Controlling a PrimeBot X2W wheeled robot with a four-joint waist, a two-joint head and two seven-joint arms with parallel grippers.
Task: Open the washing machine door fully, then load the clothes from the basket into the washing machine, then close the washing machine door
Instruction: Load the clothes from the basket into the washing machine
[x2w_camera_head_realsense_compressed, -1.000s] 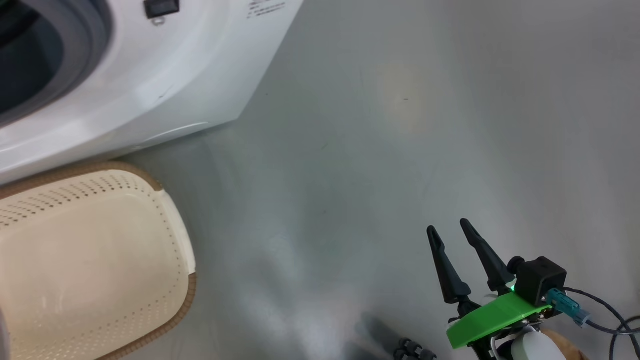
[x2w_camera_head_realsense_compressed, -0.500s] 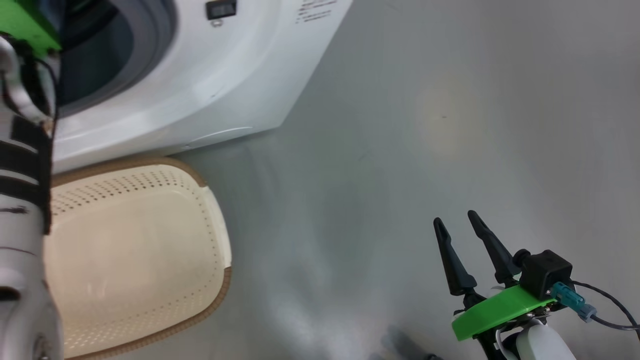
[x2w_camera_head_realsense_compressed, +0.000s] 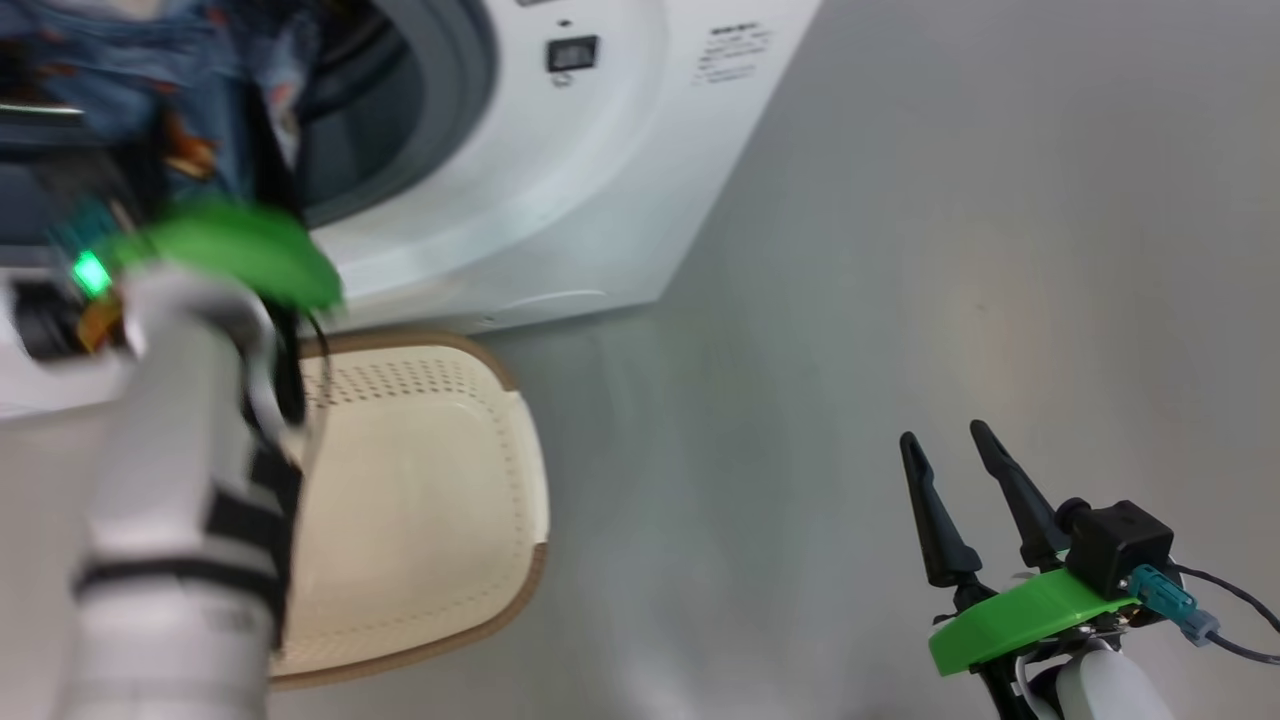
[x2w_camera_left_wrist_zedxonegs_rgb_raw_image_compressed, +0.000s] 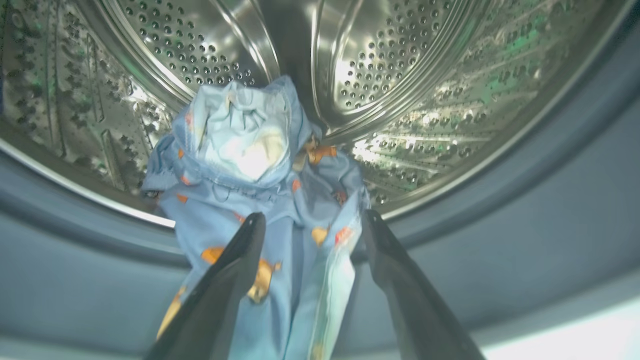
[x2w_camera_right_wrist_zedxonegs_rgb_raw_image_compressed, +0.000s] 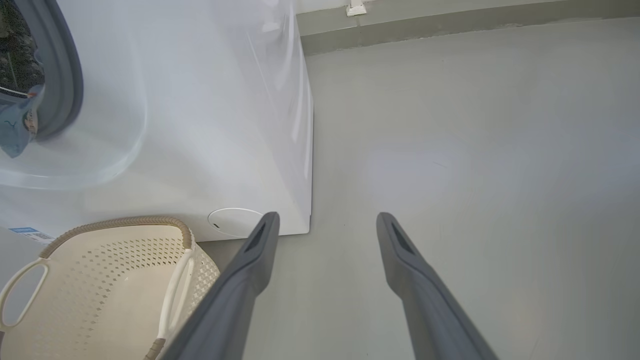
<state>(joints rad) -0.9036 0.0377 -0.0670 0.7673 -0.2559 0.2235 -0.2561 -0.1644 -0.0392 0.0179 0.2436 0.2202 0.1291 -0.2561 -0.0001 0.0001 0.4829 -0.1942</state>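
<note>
Both open: left fingers (x2w_camera_left_wrist_zedxonegs_rgb_raw_image_compressed: 248, 237), right fingers (x2w_camera_right_wrist_zedxonegs_rgb_raw_image_compressed: 261, 237) spread wide, holding nothing.
Clothes (x2w_camera_left_wrist_zedxonegs_rgb_raw_image_compressed: 240, 150): hanging over drum (x2w_camera_left_wrist_zedxonegs_rgb_raw_image_compressed: 380, 60) edge; we may drag them out withdrawing.

In the head view the left forearm (x2w_camera_head_realsense_compressed: 170, 520) and its green wrist plate (x2w_camera_head_realsense_compressed: 235, 255) are blurred, and they hide the left part of the basket (x2w_camera_head_realsense_compressed: 400, 378). The clothes (x2w_camera_head_realsense_compressed: 150, 50) at the top left are a blurred blue patch cut by the picture's edge. The print (x2w_camera_head_realsense_compressed: 735, 52) on the washing machine (x2w_camera_head_realsense_compressed: 560, 180) is too small to read. In the left wrist view the clothes run off the bottom edge between the fingers of the left gripper (x2w_camera_left_wrist_zedxonegs_rgb_raw_image_compressed: 314, 216); whether the fingers touch them cannot be told. In the right wrist view the blue label (x2w_camera_right_wrist_zedxonegs_rgb_raw_image_compressed: 27, 232) is unreadable.
</note>
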